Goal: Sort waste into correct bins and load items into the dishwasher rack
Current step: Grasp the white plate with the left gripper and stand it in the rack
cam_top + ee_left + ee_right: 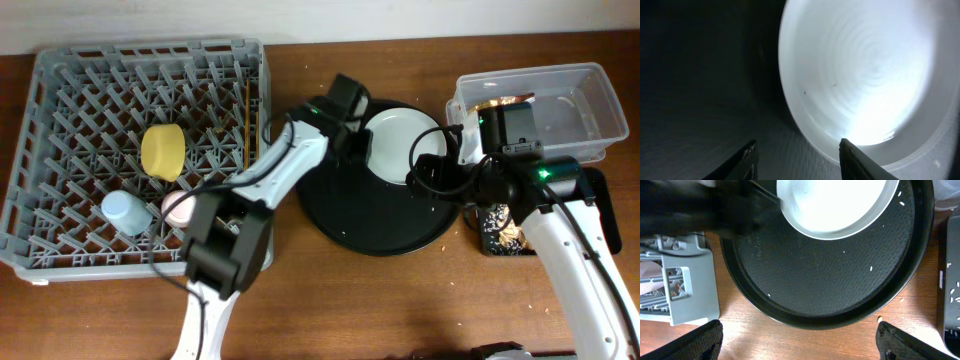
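Dark fingertips (749, 159) of the left gripper (796, 159) are sitting lowest and closest in the left wrist view, spread apart with nothing pinched between them. One tip is hanging over the round black tray (700, 100); the other is overlapping the rim of the white plate (865, 75), so the jaws are seeming to straddle that rim, though contact is not clear from this angle. Overhead, the plate is lying flat on the tray's far half, with the left gripper at its left edge. Right gripper (800, 347) is also standing wide open and empty, hovering over the tray's right side, the plate ahead of it and well apart from its fingers. Pale crumbs (872, 269) are lying scattered on the tray. Dishwasher rack (60, 100) is already holding the yellow bowl (162, 150), light blue cup (125, 212), pink cup (178, 207) and, by its right wall, the chopsticks (246, 125). Judging from that, the plate is the last item waiting, and the step in hand is taking hold of it. Next move is calling for the left jaws to close on the rim, then a lift clear of the tray and a carry leftward to stand it between pegs. Crumbs are probably needing a bin afterwards; clear tub (590, 100) is sitting near the tray's far right.
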Controlling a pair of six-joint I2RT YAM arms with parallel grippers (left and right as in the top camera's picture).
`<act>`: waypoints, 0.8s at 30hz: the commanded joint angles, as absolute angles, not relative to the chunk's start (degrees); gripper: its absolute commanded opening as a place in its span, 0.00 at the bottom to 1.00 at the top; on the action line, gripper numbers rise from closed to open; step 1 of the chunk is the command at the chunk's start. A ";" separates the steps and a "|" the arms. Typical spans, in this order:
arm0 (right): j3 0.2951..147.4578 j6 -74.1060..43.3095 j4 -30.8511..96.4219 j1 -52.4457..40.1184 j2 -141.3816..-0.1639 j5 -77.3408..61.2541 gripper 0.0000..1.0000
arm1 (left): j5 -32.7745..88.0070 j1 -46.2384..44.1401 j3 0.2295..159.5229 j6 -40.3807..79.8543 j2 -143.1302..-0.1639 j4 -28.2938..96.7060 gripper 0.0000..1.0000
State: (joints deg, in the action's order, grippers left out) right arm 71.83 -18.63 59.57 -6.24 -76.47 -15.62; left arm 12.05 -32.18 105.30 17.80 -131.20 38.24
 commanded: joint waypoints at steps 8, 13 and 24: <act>72.16 -18.28 59.86 -5.98 -76.51 -15.88 0.98 | 15.25 -31.88 105.10 23.53 -136.51 36.99 0.00; 72.16 -18.26 60.49 -5.98 -76.51 -15.88 0.98 | 12.53 -24.27 109.71 22.26 -129.03 48.73 0.00; 72.16 -18.26 60.53 -5.98 -76.51 -15.86 0.99 | -49.87 -14.85 109.93 15.55 -101.25 73.21 0.00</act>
